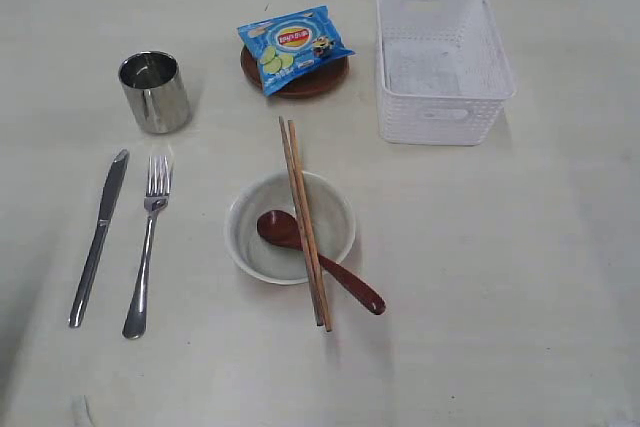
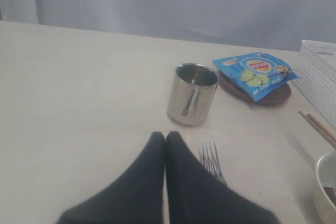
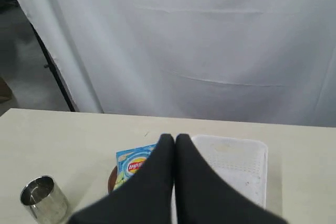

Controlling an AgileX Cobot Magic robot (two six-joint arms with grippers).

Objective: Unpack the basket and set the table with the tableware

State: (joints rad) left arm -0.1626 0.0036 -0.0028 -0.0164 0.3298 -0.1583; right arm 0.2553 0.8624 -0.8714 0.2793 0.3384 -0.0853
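Chopsticks [image 1: 304, 217] near-to-far across bowl [image 1: 248, 237]

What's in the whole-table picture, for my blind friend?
On a cream table, a pale bowl holds a dark red spoon, two wooden chopsticks laid across it. A knife and fork lie left of it, a steel cup beyond them; a blue snack packet sits on a brown plate beside an empty white basket.

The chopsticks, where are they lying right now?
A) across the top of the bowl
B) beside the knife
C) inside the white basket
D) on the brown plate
A: the chopsticks lie side by side across the rim of the bowl, both ends sticking out past it.
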